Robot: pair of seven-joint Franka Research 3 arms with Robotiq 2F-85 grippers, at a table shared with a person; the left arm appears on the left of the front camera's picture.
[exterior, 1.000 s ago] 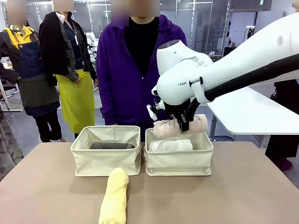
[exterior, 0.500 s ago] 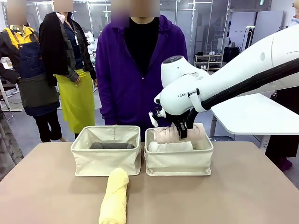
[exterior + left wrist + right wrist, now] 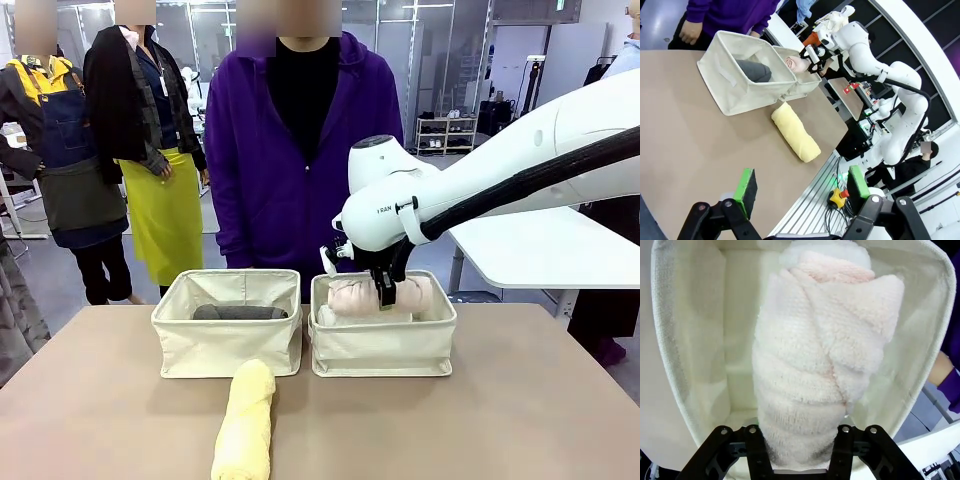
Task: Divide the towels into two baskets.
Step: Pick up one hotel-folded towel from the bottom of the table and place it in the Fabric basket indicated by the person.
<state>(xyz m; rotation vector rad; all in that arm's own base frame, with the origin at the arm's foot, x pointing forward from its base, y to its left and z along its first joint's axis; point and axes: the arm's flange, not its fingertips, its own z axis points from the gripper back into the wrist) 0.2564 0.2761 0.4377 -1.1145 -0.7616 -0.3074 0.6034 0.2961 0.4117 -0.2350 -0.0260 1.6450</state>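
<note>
So that the right basket (image 3: 380, 350) gets its pair, the right fingers (image 3: 386, 292) grip the peach towel (image 3: 350, 296) atop the white towel (image 3: 840, 249) inside it. The left fingers (image 3: 746, 185) stand open; the yellow towel (image 3: 245, 420) lies on the table (image 3: 520, 420).

**Clearance, table and bins**

Blocked at right basket (image 3: 380, 350) by right gripper (image 3: 386, 296) and peach towel (image 3: 350, 296). Open above grey towel (image 3: 240, 312) in left basket (image 3: 225, 345). Free along bare table (image 3: 520, 420) either side of yellow towel (image 3: 245, 420). Walled behind by person (image 3: 290, 150).
</note>
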